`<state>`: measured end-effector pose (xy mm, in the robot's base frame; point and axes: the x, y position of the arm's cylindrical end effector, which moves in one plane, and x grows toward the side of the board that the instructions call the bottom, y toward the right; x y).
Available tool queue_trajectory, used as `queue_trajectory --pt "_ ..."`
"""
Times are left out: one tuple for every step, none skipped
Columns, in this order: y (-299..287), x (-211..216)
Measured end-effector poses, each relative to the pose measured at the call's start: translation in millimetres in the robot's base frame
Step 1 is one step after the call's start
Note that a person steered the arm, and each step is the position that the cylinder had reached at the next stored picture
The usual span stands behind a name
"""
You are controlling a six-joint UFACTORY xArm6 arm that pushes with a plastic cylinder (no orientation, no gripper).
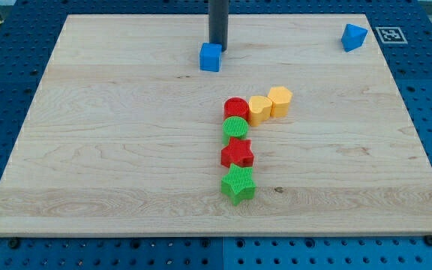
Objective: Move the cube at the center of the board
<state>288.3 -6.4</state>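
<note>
A blue cube (211, 57) sits near the view's top, a little left of the middle. My tip (217, 48) stands just behind it, at its upper right edge, touching or nearly touching it. Below, near the board's middle, a column of blocks runs downward: a red cylinder (236, 108), a green cylinder (235, 129), a red star (237, 154) and a green star (238, 184). A yellow heart-like block (259, 109) and a yellow hexagonal block (280, 100) lie to the right of the red cylinder.
A blue triangular block (354, 36) lies at the view's top right corner of the wooden board (111, 150). A marker tag (390, 34) sits beyond the board's top right edge on the blue perforated table.
</note>
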Motion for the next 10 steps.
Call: queue_trajectory --pt "-20.8 0.0" --pt "-40.1 0.0" --pt "-58.5 -8.5" --pt "-79.7 -18.8" --pt "-92.3 -6.7" --pt "-60.5 -15.4" --pt "-6.0 -10.2" --pt "-0.1 11.9" --pt "-0.1 34.7" --pt "-0.1 42.4"
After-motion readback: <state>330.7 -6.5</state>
